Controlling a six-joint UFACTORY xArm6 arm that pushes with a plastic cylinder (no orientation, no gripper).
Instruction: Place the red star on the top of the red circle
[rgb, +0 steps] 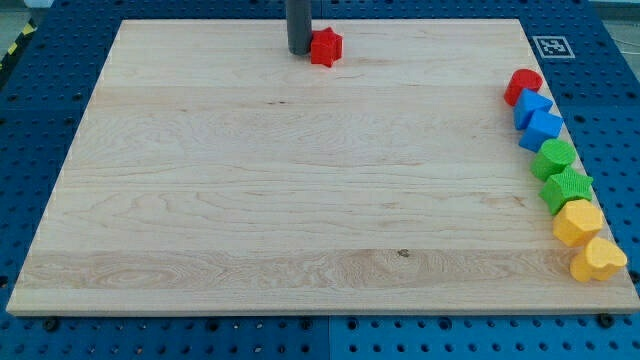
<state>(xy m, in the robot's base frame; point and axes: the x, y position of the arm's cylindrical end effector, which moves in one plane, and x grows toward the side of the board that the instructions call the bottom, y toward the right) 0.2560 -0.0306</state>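
Note:
The red star (325, 47) lies near the top edge of the wooden board, about at the middle. My tip (299, 51) stands right against its left side. The red circle (522, 86) sits far to the view's right, at the top of a column of blocks along the board's right edge. The star and the circle are far apart.
Below the red circle run a blue block (532, 107), a second blue block (542, 129), a green block (553, 158), a green star (566, 188), a yellow block (578, 222) and a yellow heart (598, 260). A marker tag (549, 46) sits off the board's top right corner.

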